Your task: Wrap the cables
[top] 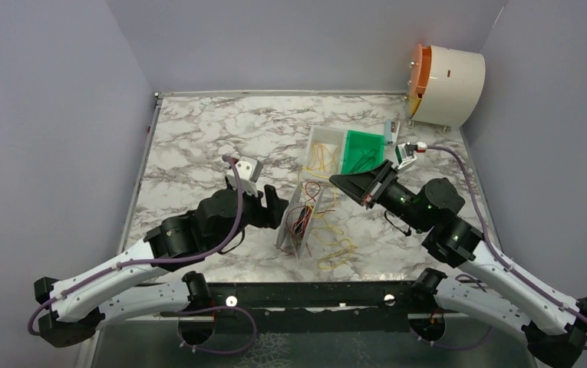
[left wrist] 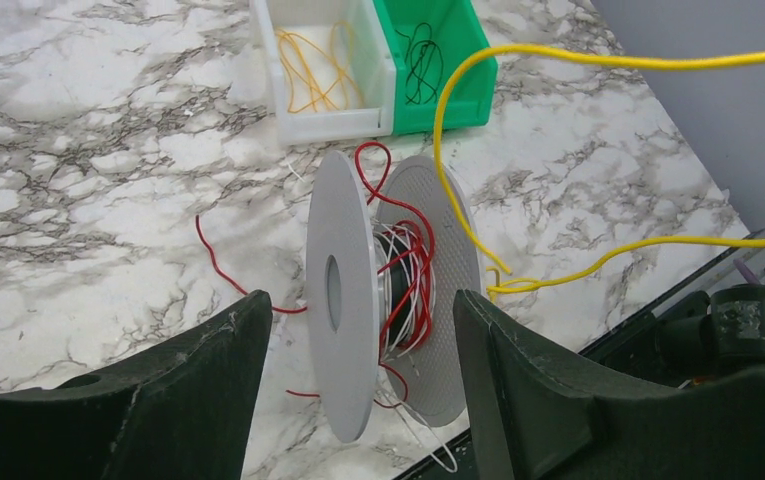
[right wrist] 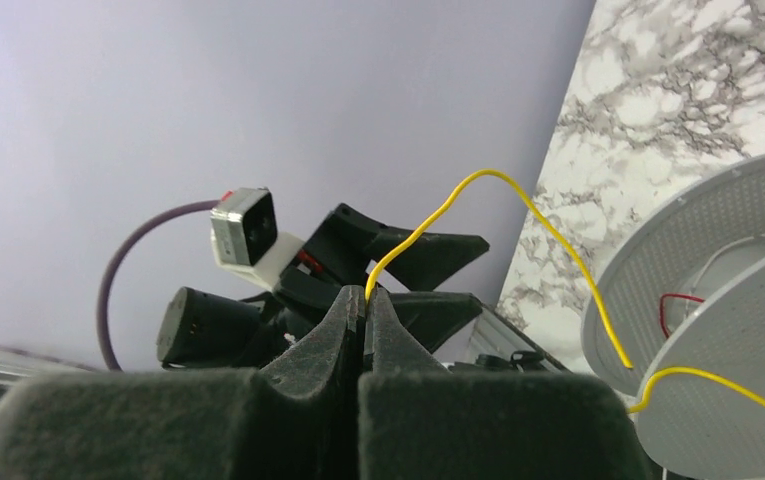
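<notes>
Looking down from the top camera, I see a grey plastic spool (top: 299, 218) with two flat round flanges standing on edge at the lower centre of the frame, on the white marble-patterned bench (top: 198, 146). The thin cables (top: 334, 244), mostly bright yellow with some red and white, lie partly wound on its core and partly loose on the bench just right of it.

My left pincer (left wrist: 358, 370) stands open, one dark finger on each side of the spool without touching it in the left wrist view. My right pincer (right wrist: 363, 305) is closed, pinching one yellow cable (right wrist: 488, 180) at its very tips; that strand arcs up and then drops to the spool at the right edge of the right wrist frame.

Above the spool in the top view sit a white open bin (top: 322, 149) holding yellow strands and a green open bin (top: 363, 151) holding black ones, touching side by side. A white and orange drum (top: 445, 84) stands at the upper right.
</notes>
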